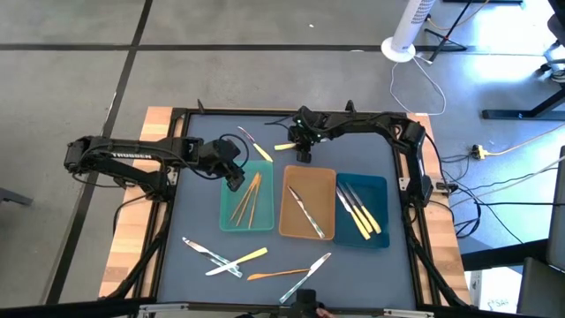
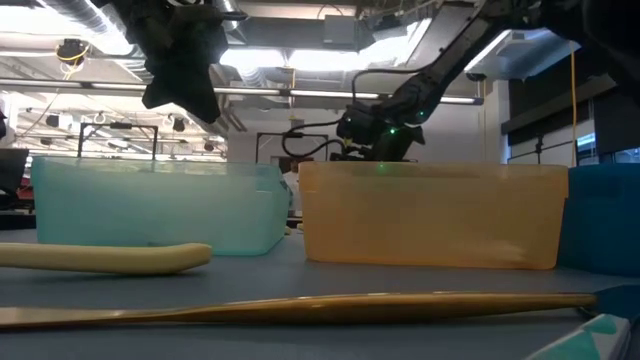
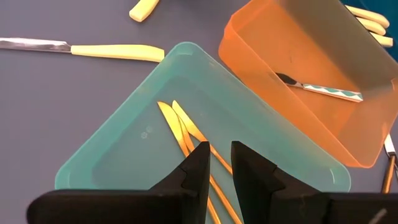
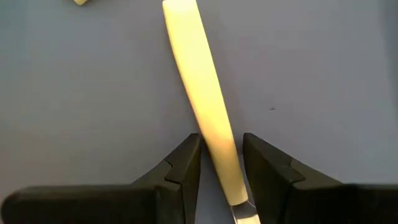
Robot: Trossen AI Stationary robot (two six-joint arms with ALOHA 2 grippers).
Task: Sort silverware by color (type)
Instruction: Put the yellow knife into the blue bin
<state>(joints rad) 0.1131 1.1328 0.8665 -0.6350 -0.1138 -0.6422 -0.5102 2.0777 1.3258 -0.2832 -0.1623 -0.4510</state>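
A: Your right gripper (image 4: 219, 163) straddles the yellow-handled knife (image 4: 202, 102) on the far tabletop (image 1: 190, 203); jaws are still partly open around it.

B: Close, lift straight, then carry to the blue tray (image 1: 381, 187). Left gripper (image 3: 219, 171) hangs empty, narrowly parted, over the teal tray (image 3: 112, 149).

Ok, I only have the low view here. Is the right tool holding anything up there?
Observer: Not yet, the right tool is partly open around the handle of a yellow-handled, silver-tipped utensil.
Operator: And what's inside the teal plastic tray?
Observer: The teal plastic tray holds only slim gold utensils.
Operator: And the left tool?
Observer: The left tool hovers over that tray with nothing between its fingers.
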